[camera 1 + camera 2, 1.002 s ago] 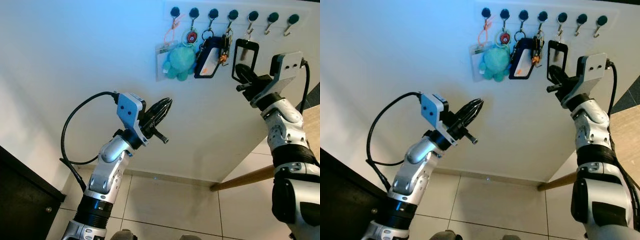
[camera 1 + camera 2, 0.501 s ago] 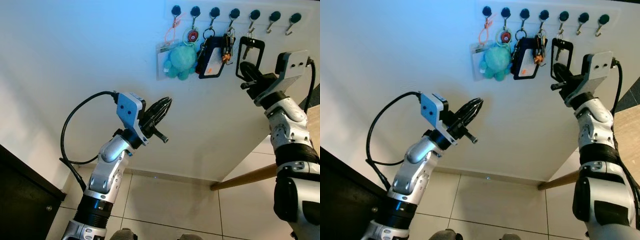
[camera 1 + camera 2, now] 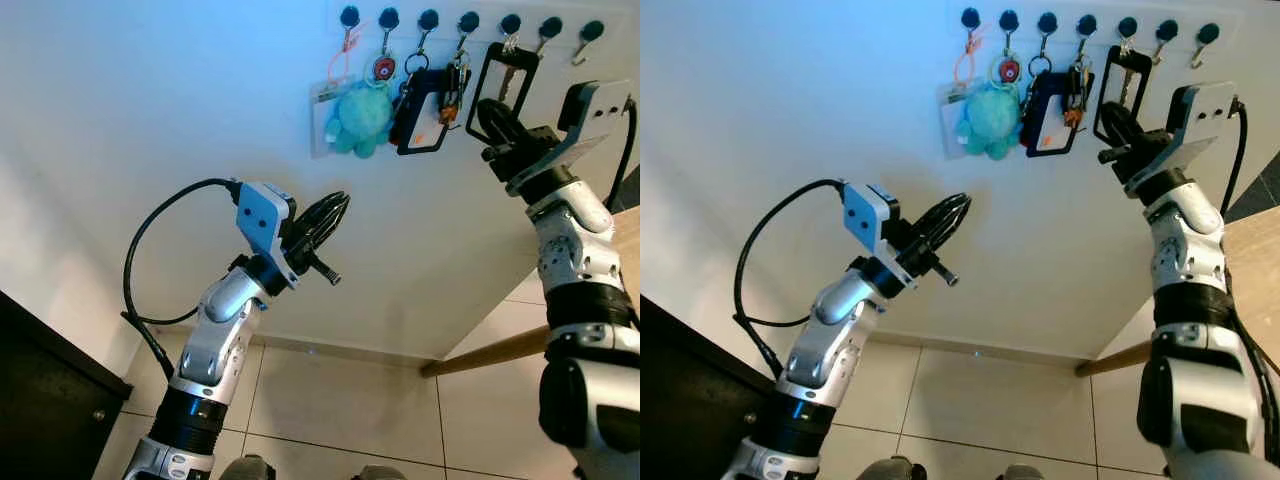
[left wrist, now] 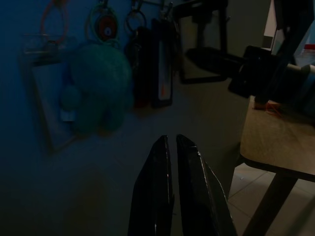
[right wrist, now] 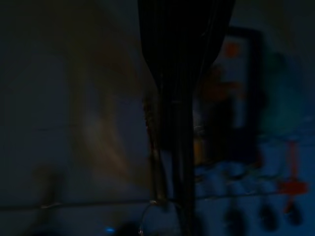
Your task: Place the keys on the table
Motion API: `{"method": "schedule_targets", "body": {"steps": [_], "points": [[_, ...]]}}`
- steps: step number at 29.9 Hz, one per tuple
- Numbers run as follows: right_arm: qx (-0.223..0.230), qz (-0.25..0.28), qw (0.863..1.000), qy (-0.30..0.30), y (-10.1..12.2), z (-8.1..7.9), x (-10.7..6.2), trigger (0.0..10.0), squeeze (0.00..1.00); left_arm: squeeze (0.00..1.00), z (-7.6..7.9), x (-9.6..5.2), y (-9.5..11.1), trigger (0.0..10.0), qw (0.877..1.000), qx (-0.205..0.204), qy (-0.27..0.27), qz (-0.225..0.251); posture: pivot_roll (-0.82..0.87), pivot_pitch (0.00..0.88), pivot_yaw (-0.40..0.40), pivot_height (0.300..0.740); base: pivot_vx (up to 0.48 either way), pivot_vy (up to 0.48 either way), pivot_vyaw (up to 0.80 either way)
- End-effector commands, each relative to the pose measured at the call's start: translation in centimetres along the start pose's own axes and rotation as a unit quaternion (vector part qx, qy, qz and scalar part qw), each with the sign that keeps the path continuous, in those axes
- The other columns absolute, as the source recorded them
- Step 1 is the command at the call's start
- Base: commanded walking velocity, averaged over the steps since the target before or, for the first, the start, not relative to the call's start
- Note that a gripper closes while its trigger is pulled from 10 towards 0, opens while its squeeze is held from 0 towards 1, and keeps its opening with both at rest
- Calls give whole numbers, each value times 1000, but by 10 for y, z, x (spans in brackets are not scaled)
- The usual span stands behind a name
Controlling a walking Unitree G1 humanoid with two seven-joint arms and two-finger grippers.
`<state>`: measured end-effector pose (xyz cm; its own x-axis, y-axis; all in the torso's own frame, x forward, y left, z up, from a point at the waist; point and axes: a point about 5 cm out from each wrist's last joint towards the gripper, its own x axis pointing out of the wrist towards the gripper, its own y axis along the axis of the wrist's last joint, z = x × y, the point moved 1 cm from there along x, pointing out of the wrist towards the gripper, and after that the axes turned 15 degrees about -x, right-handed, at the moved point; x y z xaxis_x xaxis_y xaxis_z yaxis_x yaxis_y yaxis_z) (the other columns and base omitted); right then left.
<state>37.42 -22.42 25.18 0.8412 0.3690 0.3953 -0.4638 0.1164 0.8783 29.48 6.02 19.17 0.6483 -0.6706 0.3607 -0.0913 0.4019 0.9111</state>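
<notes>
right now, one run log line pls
phase: lift | right claw at black-framed tag hanging on hook rail | left claw raised, idle | keys unhooked: no

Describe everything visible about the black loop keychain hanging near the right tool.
The black loop keychain is a rounded rectangular strap, open in the middle, looking like dark rubber or leather. It hangs from the fifth hook of the wall rack by a small metal key or clip. It is lifted out from the white wall, slightly tilted. The right tool grips its lower end.
</notes>
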Motion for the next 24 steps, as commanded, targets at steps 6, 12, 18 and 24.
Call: {"method": "schedule_targets", "body": {"steps": [6,12,18,24], "points": [[11,-4,1000,15,-2,-9,-5,0,0,0,5,1,3,10000,1000,0,-11,5,55,98,-13,740,0,0,0],[7,16,1000,-5,9,-6,-7,0,0,0,6,2,4,10000,1000,0,-16,5,55,98,-8,740,0,0,0],[1,37,999,-35,21,4,-5,0,0,0,7,3,5,10000,1000,1,-23,4,54,97,-6,740,0,0,0],[14,13,998,-61,22,14,-4,0,0,0,9,4,2,10000,999,1,-33,-3,48,88,-2,740,0,0,0]]}}
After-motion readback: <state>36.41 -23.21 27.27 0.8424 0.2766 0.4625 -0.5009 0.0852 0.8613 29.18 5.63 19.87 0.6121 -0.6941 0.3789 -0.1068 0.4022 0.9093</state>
